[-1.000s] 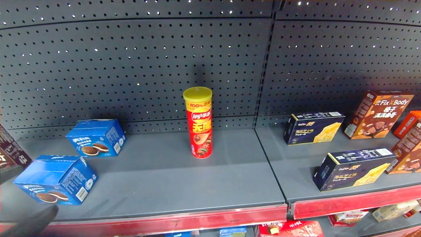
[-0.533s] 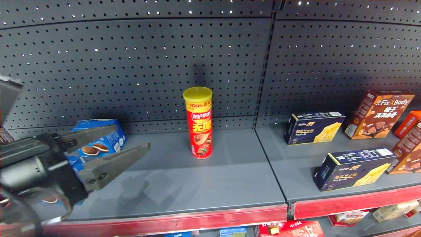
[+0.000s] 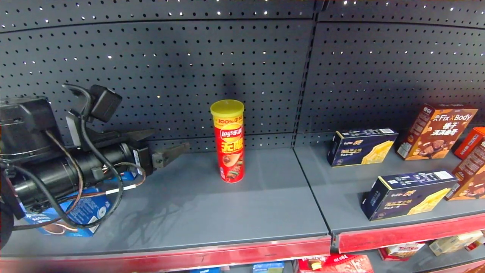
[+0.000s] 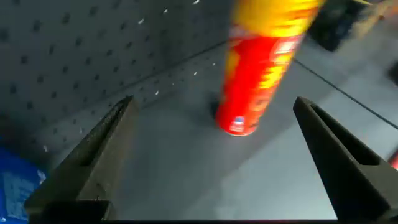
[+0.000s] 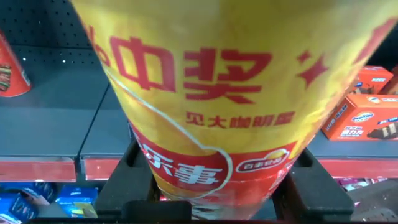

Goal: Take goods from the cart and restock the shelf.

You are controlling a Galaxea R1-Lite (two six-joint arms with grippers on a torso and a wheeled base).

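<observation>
A red chip can (image 3: 227, 141) with a yellow lid stands upright on the grey shelf (image 3: 212, 212), near the pegboard back wall. My left gripper (image 3: 170, 138) hangs open over the shelf to the left of that can, well short of it. In the left wrist view the can (image 4: 261, 68) stands beyond the spread fingers (image 4: 93, 162), with nothing between them. My right gripper (image 5: 217, 190) is shut on a second chip can (image 5: 211, 81), yellow above and red below, seen very close up.
A blue cookie box (image 3: 81, 212) lies under my left arm. Two dark blue boxes (image 3: 362, 146) (image 3: 407, 193) and a brown box (image 3: 435, 131) occupy the right shelf section. Open shelf room lies around the standing can. Orange boxes (image 5: 367, 118) sit on the same shelf, at its right.
My left arm has come up from the lower left and stretched over the shelf toward the standing can, covering the blue boxes. The can has not moved.
</observation>
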